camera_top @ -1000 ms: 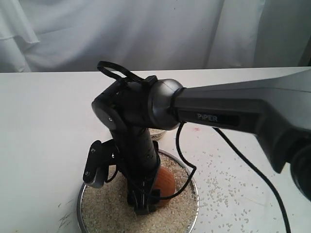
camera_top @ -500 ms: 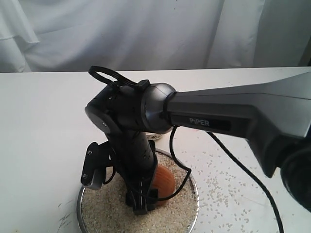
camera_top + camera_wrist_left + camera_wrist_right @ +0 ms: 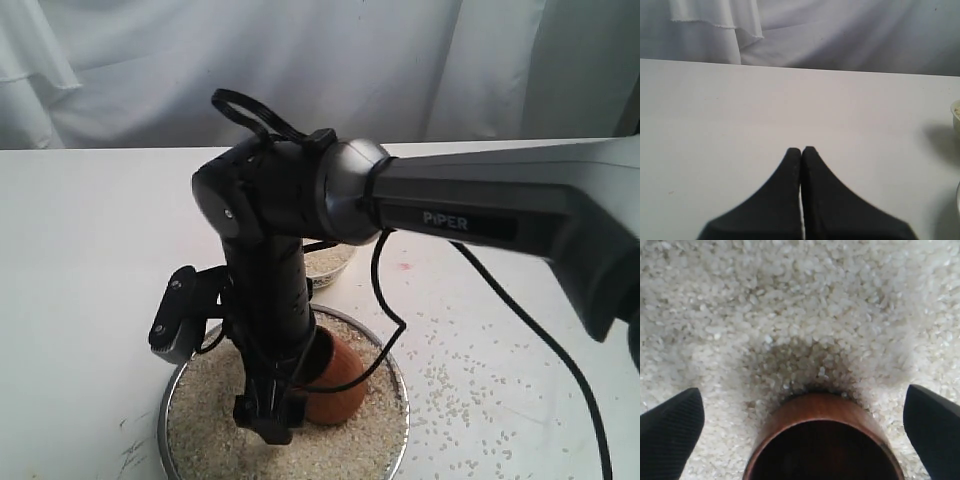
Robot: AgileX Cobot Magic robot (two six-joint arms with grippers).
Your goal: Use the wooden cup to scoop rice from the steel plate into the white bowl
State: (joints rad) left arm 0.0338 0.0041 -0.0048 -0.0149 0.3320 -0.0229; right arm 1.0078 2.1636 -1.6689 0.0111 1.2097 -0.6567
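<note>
White cloth is hung behind the table point(image 3: 90, 250). Rice point(image 3: 200, 430) is heaped in the steel plate point(image 3: 404, 395) — the wooden cup point(image 3: 335, 385) is seen tilted in it, between the spread-apart fingers of the right claw point(image 3: 801, 390). The left claw point(image 3: 801, 150) is squeezed closed, empty. The white bowl point(image 3: 335, 272) is set just behind the plate

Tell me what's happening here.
The right gripper hangs open over the rice in the steel plate, straddling the wooden cup without touching it. The cup lies in the rice, its inside dark. The white bowl behind seems to hold some rice. The left gripper is shut over the table.
</note>
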